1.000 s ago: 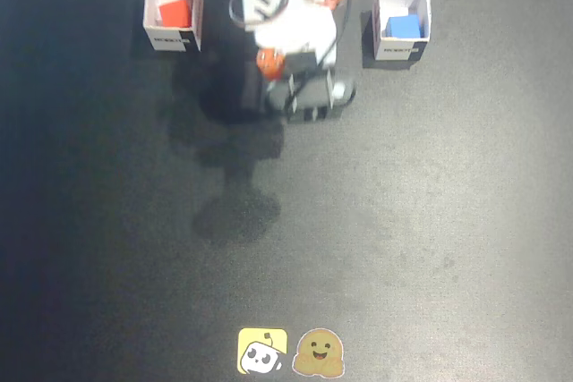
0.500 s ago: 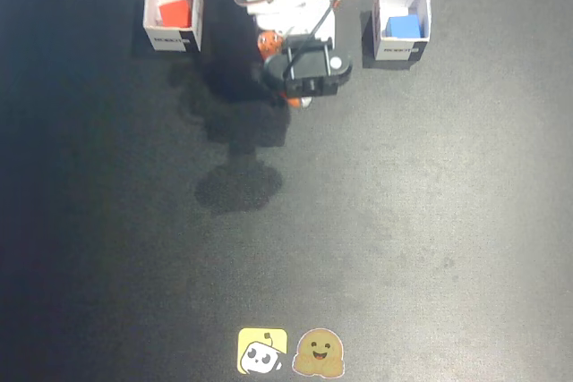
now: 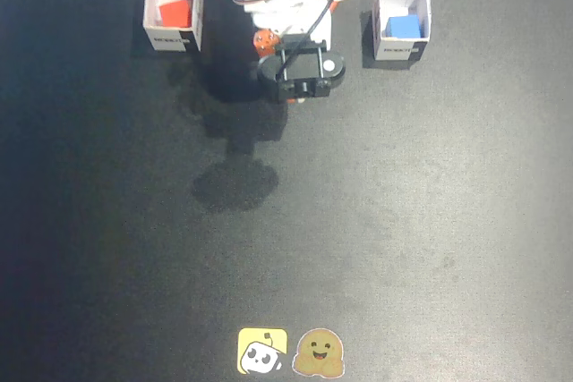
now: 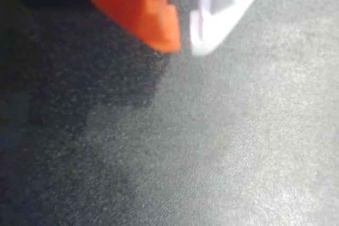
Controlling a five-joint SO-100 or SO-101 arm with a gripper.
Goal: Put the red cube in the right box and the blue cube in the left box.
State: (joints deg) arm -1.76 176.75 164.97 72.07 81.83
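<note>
Up close, the wrist view shows the gripper (image 4: pixel 184 39) with its orange finger and its white finger drawn almost together, only a thin slit between the tips, and nothing held between them; below lies only the dark table mat (image 4: pixel 222 146). In the fixed view the arm (image 3: pixel 291 6) is folded back near its base at the far edge of the scene, its head hanging over bare mat midway between the two boxes and well apart from both. I judge the work done, so the remaining hazards are small: if the arm swings sideways while folded this low, its head or trailing cables could clip a box and tip it or shove it, and these look like light card boxes that would slide easily on the mat. A careless sweep to the left would threaten the left box, a sweep to the right the right box. The red cube (image 3: pixel 174 12) sits inside the box at the far left of the fixed view, resting against its inner floor and walls, and the blue cube (image 3: pixel 404 27) sits inside the box at the far right. Near the front edge, two stickers (image 3: pixel 291 352) lie flat, clear of everything.
</note>
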